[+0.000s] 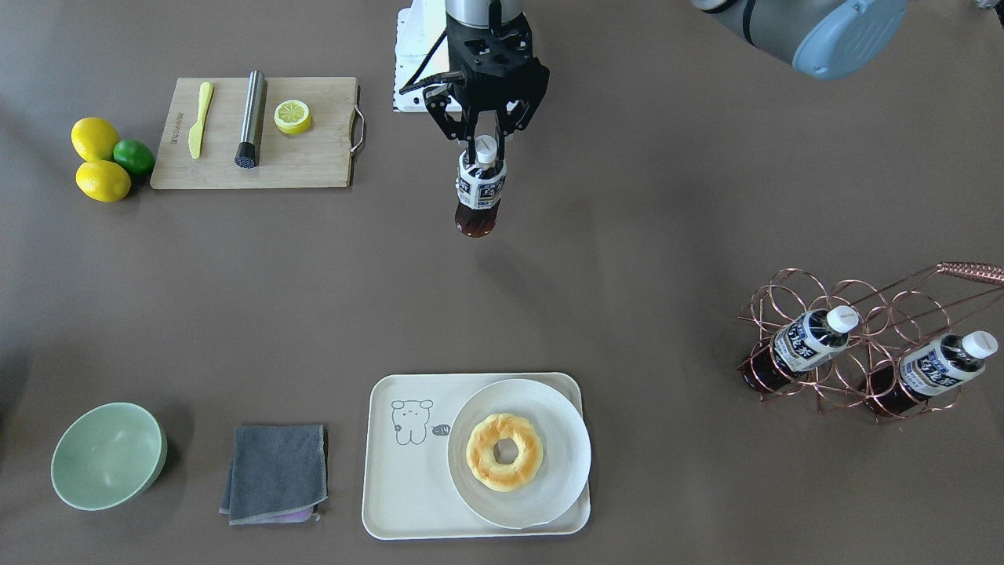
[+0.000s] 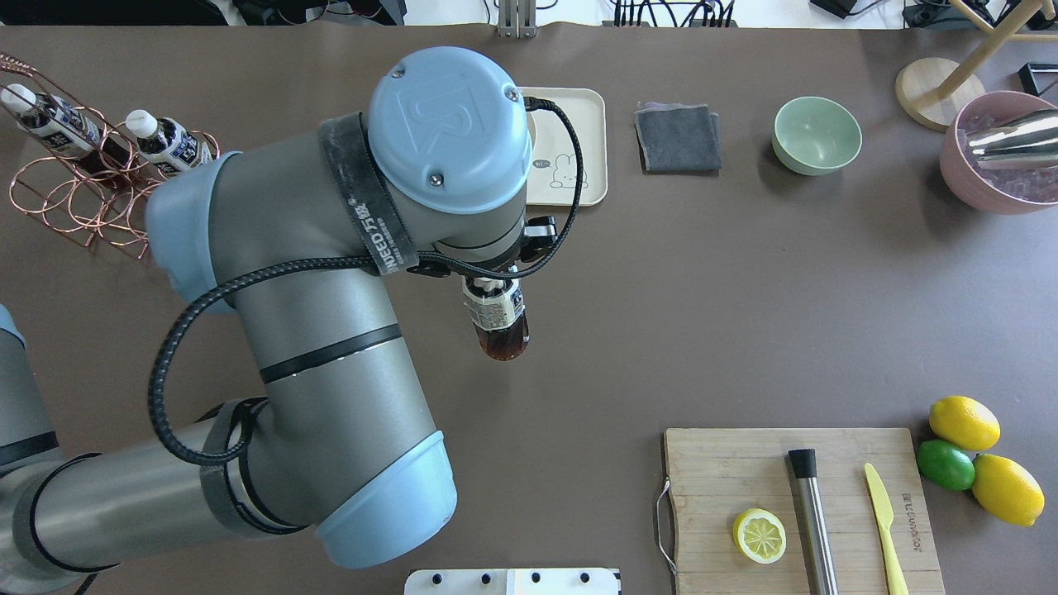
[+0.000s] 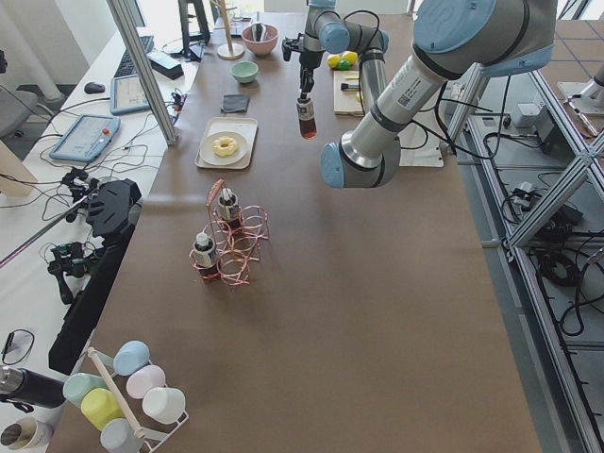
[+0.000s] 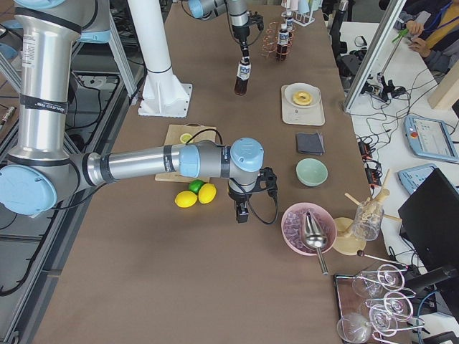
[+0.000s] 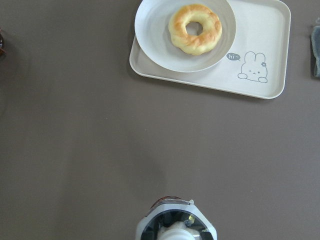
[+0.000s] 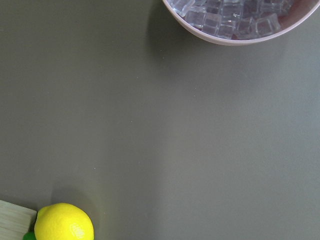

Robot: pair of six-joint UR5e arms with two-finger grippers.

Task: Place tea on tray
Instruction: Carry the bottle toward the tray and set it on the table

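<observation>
Exterior front-facing view has the left gripper [image 1: 485,141] clamped on the tea [image 1: 479,192] by its neck, hanging upright well short of the tray [image 1: 392,502], so aim for its bare cartoon end, clear of the plate [image 1: 566,471].

The tea [image 3: 308,119] hangs upright under the left end effector [image 3: 305,92], above the table [image 3: 377,283], apart from the tray [image 3: 237,125]

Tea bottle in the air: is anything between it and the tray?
Nothing visible stands between the tea bottle and the tray. On the tray, a plate with a donut leaves only the cartoon side free.
</observation>
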